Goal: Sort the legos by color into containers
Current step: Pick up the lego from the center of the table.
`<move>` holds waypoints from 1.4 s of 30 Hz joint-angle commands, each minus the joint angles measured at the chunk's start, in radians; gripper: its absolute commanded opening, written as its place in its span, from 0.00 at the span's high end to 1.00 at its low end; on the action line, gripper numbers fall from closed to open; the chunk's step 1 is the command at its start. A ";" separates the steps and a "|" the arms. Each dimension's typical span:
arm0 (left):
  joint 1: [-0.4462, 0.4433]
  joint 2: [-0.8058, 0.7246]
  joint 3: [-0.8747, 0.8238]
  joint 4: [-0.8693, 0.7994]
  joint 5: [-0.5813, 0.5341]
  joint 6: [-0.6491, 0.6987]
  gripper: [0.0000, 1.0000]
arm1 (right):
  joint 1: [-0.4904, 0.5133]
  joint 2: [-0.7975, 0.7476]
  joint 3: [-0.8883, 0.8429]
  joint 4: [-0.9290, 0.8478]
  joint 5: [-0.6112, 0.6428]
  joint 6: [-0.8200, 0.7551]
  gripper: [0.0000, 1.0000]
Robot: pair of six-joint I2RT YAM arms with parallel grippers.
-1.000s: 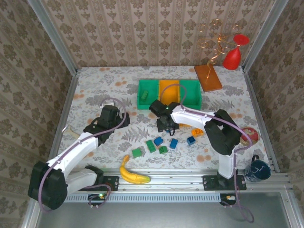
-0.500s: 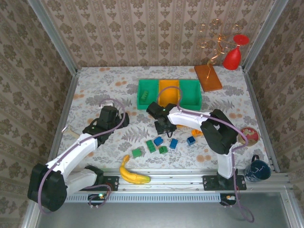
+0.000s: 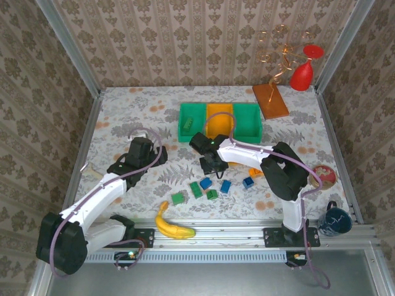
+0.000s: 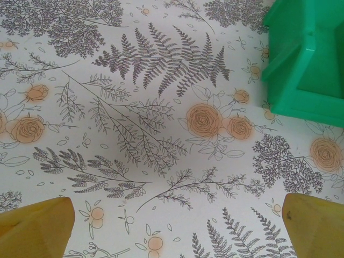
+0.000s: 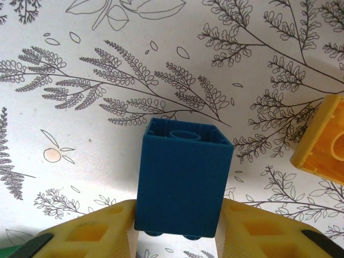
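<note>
The right gripper (image 5: pixel 180 231) is clamped on 1 blue lego (image 5: pixel 184 177), its lower end visible between the pads, beside an orange lego (image 5: pixel 322 138) cut off at the edge, near the 3 containers (image 3: pixel 182 123); the left gripper (image 4: pixel 174 228) stands apart, empty.

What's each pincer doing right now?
Left pincer: open, empty.
Right pincer: closed on a blue lego.

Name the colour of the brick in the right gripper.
Dark blue. The brick shows best in the right wrist view, clamped by the right gripper.
</note>
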 commanded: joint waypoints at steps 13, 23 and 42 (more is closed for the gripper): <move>0.007 -0.003 -0.013 -0.023 0.020 -0.013 0.00 | -0.022 0.109 0.089 -0.007 0.017 0.016 0.52; 0.038 0.015 -0.004 -0.016 0.026 -0.009 0.00 | -0.024 0.042 0.099 -0.014 0.040 0.003 0.76; 0.059 -0.017 -0.003 -0.038 0.031 0.004 0.00 | -0.203 -0.080 0.292 -0.055 0.110 -0.121 0.81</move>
